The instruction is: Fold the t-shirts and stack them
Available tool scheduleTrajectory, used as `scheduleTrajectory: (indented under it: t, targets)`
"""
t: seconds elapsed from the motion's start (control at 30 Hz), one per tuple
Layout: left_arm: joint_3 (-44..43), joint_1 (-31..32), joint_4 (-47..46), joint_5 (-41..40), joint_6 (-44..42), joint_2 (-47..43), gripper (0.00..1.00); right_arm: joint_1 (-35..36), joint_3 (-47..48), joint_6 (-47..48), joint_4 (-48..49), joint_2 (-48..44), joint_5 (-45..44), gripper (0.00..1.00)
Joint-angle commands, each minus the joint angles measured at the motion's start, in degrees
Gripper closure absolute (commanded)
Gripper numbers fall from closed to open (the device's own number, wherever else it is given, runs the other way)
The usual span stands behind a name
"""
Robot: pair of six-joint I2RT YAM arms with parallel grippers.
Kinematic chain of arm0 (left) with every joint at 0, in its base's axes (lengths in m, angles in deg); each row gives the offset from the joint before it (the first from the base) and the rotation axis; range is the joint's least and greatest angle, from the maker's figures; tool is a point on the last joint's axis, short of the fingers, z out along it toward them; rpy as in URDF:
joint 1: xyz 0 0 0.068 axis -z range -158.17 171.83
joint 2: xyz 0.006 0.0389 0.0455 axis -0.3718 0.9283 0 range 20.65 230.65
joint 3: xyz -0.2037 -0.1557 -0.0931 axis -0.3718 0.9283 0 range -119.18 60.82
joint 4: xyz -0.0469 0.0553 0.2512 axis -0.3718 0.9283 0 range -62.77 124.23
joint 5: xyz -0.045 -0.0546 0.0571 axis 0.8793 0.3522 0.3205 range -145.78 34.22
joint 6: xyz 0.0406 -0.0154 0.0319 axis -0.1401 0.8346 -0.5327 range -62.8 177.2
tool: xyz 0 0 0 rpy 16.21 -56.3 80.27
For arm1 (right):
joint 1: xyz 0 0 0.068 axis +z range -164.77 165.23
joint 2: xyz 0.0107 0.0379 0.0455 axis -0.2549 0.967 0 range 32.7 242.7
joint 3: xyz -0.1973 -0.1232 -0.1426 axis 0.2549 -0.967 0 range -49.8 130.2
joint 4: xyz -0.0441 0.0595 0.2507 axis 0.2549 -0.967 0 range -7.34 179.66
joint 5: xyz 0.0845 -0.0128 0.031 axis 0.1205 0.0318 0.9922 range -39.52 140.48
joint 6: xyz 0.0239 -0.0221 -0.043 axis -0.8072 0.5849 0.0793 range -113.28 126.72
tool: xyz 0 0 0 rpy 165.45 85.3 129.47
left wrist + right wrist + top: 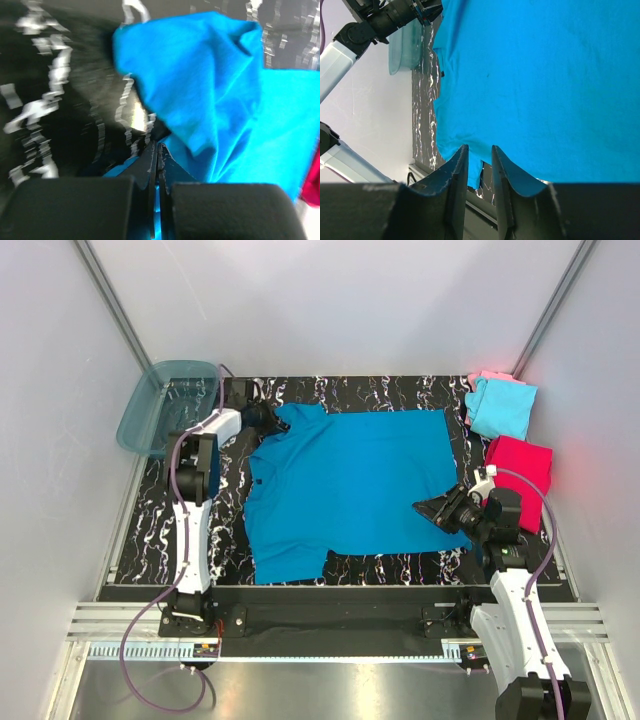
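The large teal-blue t-shirt [350,480] lies spread flat on the black marbled table [150,520]. My left gripper [268,420] is at its far-left sleeve, jaws shut on the sleeve cloth, which bunches up in front of it in the left wrist view [200,90]; the gripper [157,145] shows blue cloth between its jaws. My right gripper [420,508] hovers over the shirt's near-right edge, open with a narrow gap and empty; the right wrist view shows the gripper [479,147] above the shirt [545,75].
A light cyan shirt [500,408] lies folded on a pale pink one [490,377] at the far right corner. A magenta-red shirt [520,465] lies folded in front of them. A translucent teal tub [165,405] stands at the far left.
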Motion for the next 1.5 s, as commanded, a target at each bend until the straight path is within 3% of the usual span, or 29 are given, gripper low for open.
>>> scheduleTrajectory:
  t: [0.0,0.47,0.83,1.1,1.23,1.47]
  targets:
    - [1.2,-0.6,1.3,-9.2,-3.0,-5.2,1.0,0.7,1.4,0.2,1.4,-0.7,0.9,0.68]
    - [1.7,-3.3,3.1,-19.1,-3.5,-9.1,1.0,0.8,1.5,0.8,0.9,-0.8,0.6,0.69]
    - [-5.4,-3.6,8.2,-24.8,-6.1,-8.7,1.0,0.8,1.4,1.0,0.4,-0.9,0.4,0.69]
    - [-5.6,-4.2,11.5,-33.9,-2.5,-8.5,1.0,0.8,1.9,1.4,0.1,-0.7,0.3,0.7]
    - [-5.6,-4.6,12.7,-32.8,-0.9,-7.8,1.0,0.8,1.7,1.4,0.0,-0.7,-0.1,0.7]
    - [-4.8,-4.4,12.6,-28.5,0.9,-6.0,1.0,0.8,2.4,1.9,-6.1,1.7,-13.9,0.61]
